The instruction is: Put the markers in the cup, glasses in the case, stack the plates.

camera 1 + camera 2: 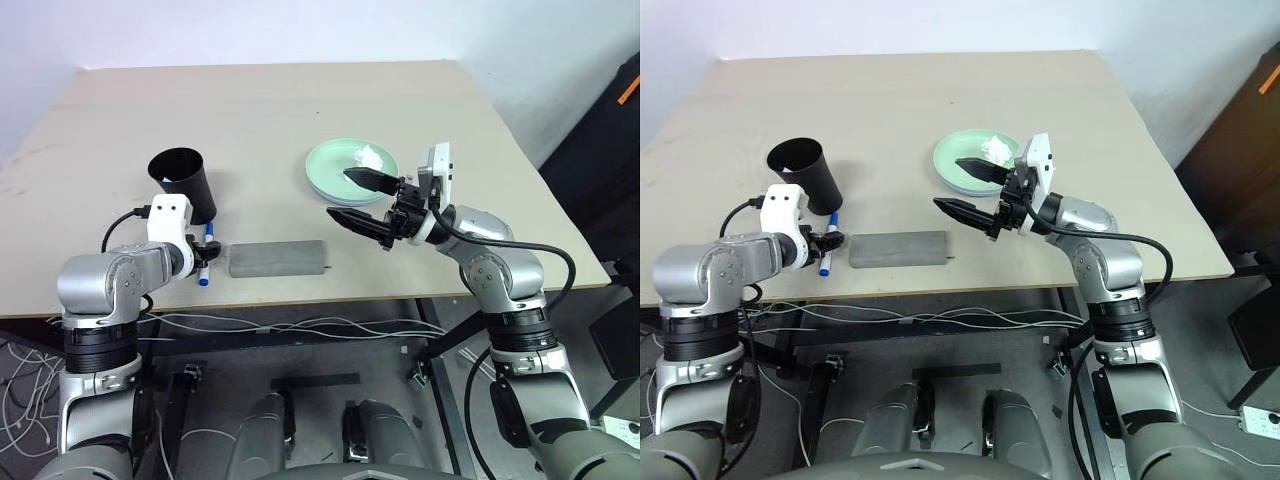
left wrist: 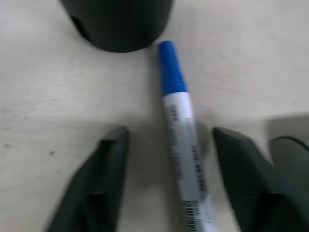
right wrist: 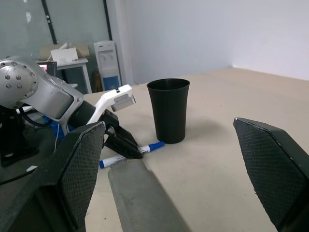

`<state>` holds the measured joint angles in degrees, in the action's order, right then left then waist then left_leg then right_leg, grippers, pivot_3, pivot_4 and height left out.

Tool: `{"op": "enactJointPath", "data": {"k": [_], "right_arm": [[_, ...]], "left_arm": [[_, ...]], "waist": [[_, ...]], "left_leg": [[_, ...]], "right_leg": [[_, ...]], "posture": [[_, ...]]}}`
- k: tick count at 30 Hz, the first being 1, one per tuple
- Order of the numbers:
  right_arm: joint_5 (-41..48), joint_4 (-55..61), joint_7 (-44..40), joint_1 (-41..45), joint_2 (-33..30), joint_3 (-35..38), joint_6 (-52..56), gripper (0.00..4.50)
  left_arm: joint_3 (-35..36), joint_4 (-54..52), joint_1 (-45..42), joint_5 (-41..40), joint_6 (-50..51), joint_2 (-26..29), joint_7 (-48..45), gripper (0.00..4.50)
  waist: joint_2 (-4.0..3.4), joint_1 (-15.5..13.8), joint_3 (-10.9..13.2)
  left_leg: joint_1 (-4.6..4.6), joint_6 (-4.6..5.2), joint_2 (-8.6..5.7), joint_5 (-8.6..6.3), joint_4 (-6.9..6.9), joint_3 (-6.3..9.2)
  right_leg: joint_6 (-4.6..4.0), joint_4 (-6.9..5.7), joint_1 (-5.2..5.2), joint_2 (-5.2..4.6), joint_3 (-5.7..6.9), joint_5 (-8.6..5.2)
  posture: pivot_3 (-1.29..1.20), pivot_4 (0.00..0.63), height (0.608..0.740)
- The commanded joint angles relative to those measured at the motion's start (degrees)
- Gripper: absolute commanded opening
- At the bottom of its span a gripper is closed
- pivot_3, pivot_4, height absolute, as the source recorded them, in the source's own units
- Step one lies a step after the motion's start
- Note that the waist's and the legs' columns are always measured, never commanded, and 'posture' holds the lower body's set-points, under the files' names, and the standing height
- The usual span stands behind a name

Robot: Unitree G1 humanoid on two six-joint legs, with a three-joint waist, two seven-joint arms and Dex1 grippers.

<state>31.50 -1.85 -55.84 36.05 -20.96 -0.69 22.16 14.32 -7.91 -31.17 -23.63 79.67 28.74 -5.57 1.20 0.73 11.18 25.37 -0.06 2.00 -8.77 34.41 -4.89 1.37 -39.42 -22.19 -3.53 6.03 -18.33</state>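
Observation:
A marker (image 2: pixel 181 135) with a white body and blue cap lies on the table just in front of the black cup (image 1: pixel 183 183), which stands upright. My left gripper (image 2: pixel 170 130) is down at the table with one finger on each side of the marker, and a gap shows on both sides. My right gripper (image 1: pixel 338 193) hangs open and empty above the table, beside the mint green plate (image 1: pixel 335 165). The grey case (image 1: pixel 278 257) lies shut near the front edge. The glasses are out of view. Another plate lies under the green one.
A crumpled white tissue (image 1: pixel 372 156) rests on the green plate. The table's front edge (image 1: pixel 330 295) runs close in front of the case and my left gripper. Cables (image 1: pixel 300 325) hang below the table.

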Motion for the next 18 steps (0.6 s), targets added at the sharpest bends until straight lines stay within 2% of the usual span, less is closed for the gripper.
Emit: {"op": "enactJointPath", "data": {"k": [1, 5, 11, 18], "right_arm": [[0.07, 2.57, 0.10, 0.41, 0.18, 0.21, -0.73, 4.50], [-0.22, 2.04, 0.01, 0.65, 0.35, -0.06, -1.28, 4.50], [-0.63, 1.47, -0.26, 0.57, 0.87, -0.27, -1.91, 4.50], [-1.01, -1.15, -1.75, 1.86, 1.47, -0.74, -2.92, 4.50]], "left_arm": [[0.79, 0.76, 0.33, 1.46, 2.21, 0.56, 0.12, 1.57], [1.12, 0.77, 0.33, 2.12, 2.63, 1.09, -0.27, 0.32], [2.85, -0.49, 0.69, 2.10, 3.53, 2.88, -1.54, 0.29], [5.26, -6.87, 2.14, -1.48, 10.08, 9.93, -7.79, 0.29]], "waist": [[0.00, -0.10, 0.00], [0.00, -0.05, 0.00], [0.00, 0.15, 0.00], [0.02, 0.08, 0.03]], "left_leg": [[0.01, 0.05, 0.00, 0.03, -0.02, -0.01], [0.02, 0.06, -0.01, 0.04, -0.06, -0.01], [0.02, 0.04, -0.01, 0.02, -0.09, -0.01], [0.04, 0.04, 0.00, 0.03, -0.18, -0.05]], "right_leg": [[0.00, 0.03, 0.00, 0.00, 0.00, 0.00], [0.00, 0.06, -0.01, 0.00, 0.00, 0.00], [0.00, 0.06, -0.05, 0.00, 0.00, 0.00], [0.00, 0.07, -0.14, 0.01, -0.04, 0.00]], "posture": [[0.00, 0.150, 0.740], [0.00, 0.150, 0.740], [0.00, 0.150, 0.740], [0.00, 0.150, 0.740]]}}
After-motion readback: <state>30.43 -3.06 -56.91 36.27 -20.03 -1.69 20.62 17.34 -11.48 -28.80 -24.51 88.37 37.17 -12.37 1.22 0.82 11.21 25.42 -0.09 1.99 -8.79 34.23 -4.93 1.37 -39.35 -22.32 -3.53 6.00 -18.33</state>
